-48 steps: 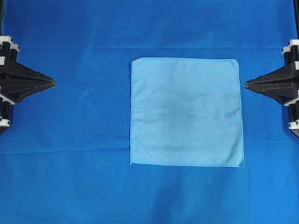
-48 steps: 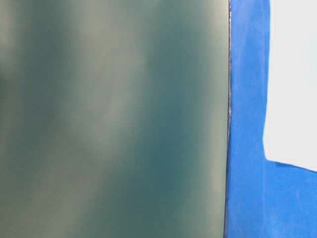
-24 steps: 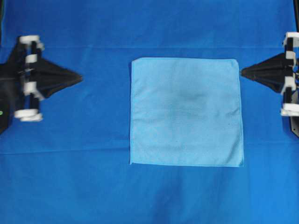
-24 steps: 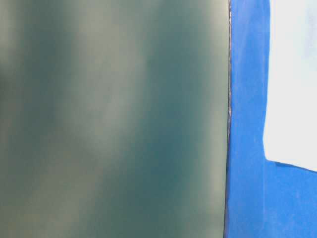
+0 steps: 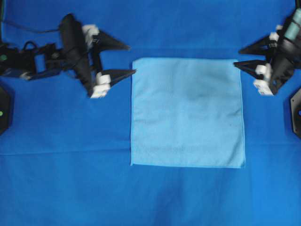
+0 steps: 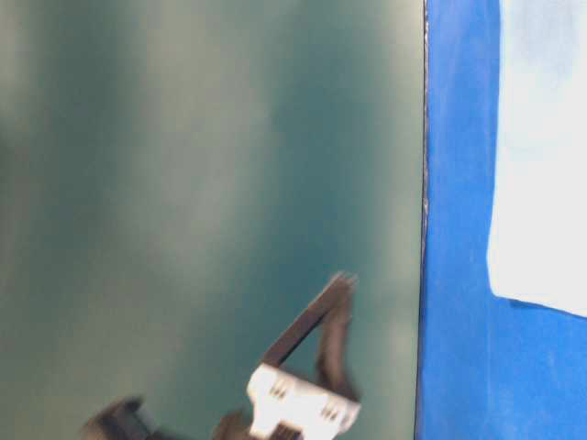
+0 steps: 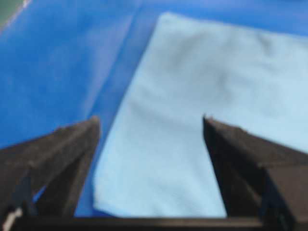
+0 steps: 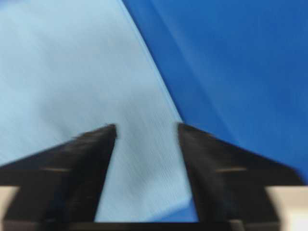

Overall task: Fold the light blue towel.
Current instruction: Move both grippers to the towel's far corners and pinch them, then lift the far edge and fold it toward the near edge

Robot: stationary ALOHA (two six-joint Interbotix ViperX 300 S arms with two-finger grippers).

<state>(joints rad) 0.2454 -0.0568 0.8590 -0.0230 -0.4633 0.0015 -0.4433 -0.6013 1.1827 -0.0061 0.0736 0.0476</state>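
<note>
From overhead, the light blue towel [image 5: 187, 112] lay flat and unfolded, a square a little right of the middle of the counter [image 5: 70, 179], on its darker blue covering. My left end effector [image 5: 130, 59] was at the towel's upper left corner, its fingers spread wide, one tip just beside the towel's left edge and the other above it. My right end effector [image 5: 238, 56] was at the upper right corner, fingers also spread, the lower tip at the towel's right edge. Neither held anything.

At table level, most of the picture was a blurred grey-green surface [image 6: 202, 183]; the towel [image 6: 541, 183] showed as a pale patch at the far right on the blue covering [image 6: 459, 275], and part of a black and white end effector [image 6: 307, 385] rose from the bottom edge, too blurred to tell which.

In my left wrist view, the spread fingers [image 7: 62, 149] framed a corner of the towel [image 7: 202, 110].

In my right wrist view, the parted fingers [image 8: 82, 154] sat over the towel's [image 8: 62, 72] edge.
</note>
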